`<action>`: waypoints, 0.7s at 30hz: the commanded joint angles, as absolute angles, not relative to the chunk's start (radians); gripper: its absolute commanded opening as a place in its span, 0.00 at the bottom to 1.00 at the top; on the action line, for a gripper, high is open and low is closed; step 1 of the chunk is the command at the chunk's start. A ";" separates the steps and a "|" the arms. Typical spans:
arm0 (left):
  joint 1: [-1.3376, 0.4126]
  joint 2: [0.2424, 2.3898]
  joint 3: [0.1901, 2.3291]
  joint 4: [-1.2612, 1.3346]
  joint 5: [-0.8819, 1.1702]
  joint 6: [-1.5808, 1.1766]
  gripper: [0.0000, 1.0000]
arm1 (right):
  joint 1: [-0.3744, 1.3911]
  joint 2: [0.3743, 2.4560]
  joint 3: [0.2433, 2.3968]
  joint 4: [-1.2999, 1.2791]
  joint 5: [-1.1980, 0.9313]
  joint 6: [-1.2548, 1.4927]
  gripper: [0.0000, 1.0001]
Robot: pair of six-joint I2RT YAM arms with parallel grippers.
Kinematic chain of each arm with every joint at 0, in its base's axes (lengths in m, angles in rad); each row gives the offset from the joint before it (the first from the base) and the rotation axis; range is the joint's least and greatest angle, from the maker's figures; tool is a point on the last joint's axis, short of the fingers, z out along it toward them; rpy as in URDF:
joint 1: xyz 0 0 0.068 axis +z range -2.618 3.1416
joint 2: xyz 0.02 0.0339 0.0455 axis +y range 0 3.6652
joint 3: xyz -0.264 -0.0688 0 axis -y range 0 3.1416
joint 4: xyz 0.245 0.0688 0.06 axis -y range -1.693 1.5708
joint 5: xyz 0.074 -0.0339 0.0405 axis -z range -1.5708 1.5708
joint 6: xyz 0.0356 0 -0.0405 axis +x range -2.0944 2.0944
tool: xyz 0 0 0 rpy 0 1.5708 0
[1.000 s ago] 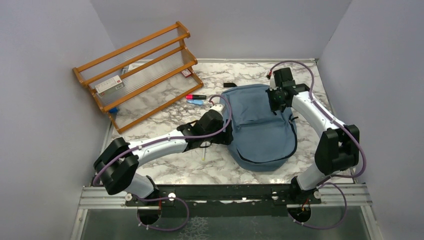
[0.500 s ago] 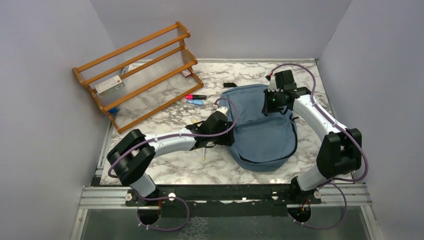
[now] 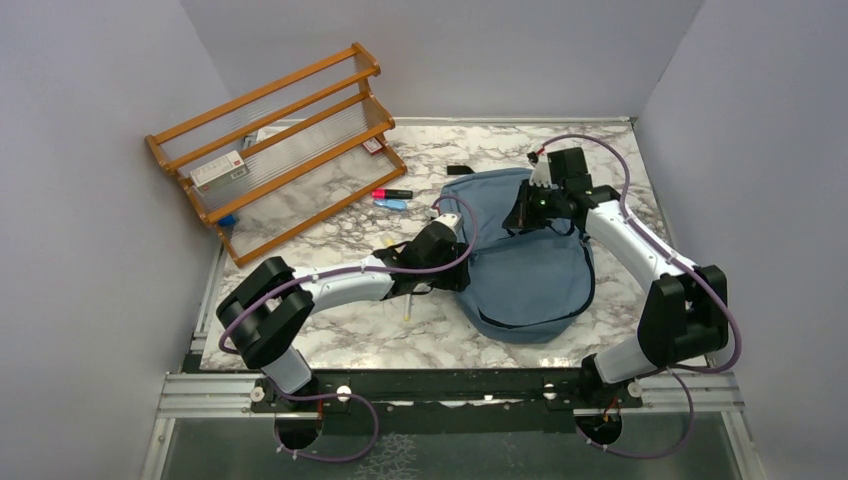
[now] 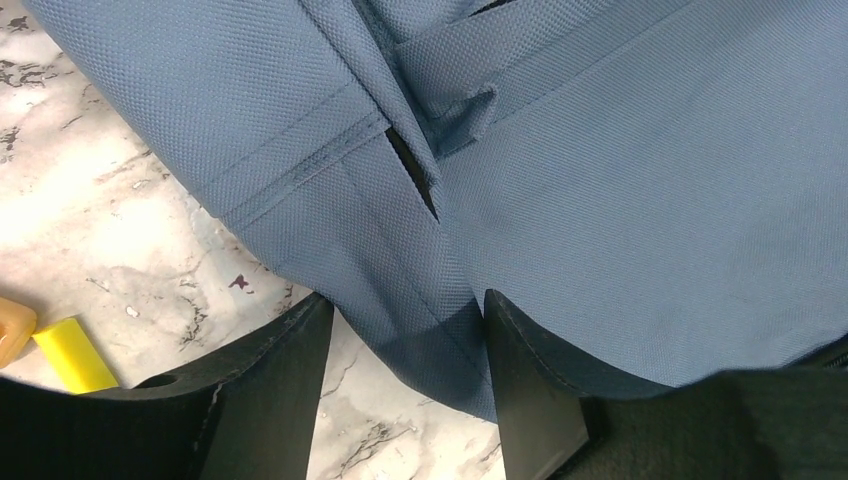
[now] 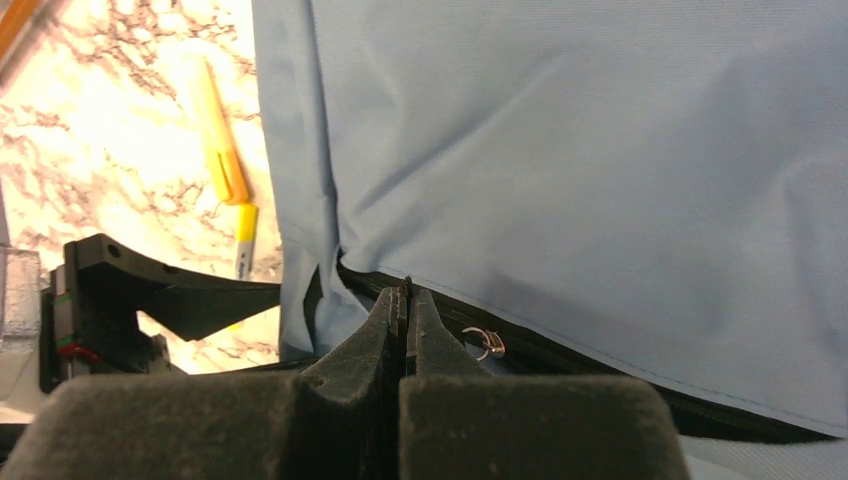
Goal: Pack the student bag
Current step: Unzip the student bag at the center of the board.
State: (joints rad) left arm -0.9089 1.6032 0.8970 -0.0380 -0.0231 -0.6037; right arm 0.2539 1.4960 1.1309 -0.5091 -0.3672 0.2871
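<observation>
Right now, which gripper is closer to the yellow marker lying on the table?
Left. The left gripper straddles the student bag's edge just beside the yellow marker; the right gripper sits farther off, at the bag's zipper.

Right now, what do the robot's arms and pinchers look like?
Both arms, left arm and right arm, are smooth white tubes with chunky black joints. A thin purple cable loops along each. The left gripper and right gripper have black wedge-shaped fingers.
</observation>
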 commanded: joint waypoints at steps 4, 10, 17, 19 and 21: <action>-0.905 1.600 0.894 0.008 -0.001 -0.592 0.57 | 0.316 1.497 1.109 -0.392 -0.440 0.387 0.01; -0.906 1.583 0.858 0.055 -0.001 -0.601 0.56 | 0.388 1.531 1.126 -0.363 -0.405 0.434 0.01; -0.905 1.575 0.837 0.074 -0.001 -0.600 0.55 | 0.469 1.591 1.158 -0.330 -0.379 0.487 0.01; -0.905 1.573 0.833 0.077 -0.001 -0.600 0.55 | 0.484 1.605 1.165 -0.316 -0.376 0.501 0.01; -0.905 1.572 0.832 0.081 -0.001 -0.600 0.54 | 0.496 1.613 1.170 -0.306 -0.374 0.515 0.01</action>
State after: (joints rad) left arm -0.9089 1.6024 0.8478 0.0452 -0.0185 -0.6025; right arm 0.4637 1.5940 1.1259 -0.3775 -0.3729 0.4583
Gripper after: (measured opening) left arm 0.549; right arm 0.016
